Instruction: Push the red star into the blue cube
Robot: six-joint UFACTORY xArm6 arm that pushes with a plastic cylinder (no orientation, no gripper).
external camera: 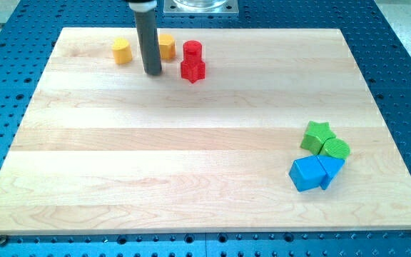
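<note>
Sitting just right of my tip (153, 73), red star (193, 69).

Green star (317, 135) and green cylinder (335, 149) crowd the blue cube (306, 173).

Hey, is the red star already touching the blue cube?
No, the red star sits near the view's top beside my tip, while the blue cube lies far off at the view's lower right.
</note>
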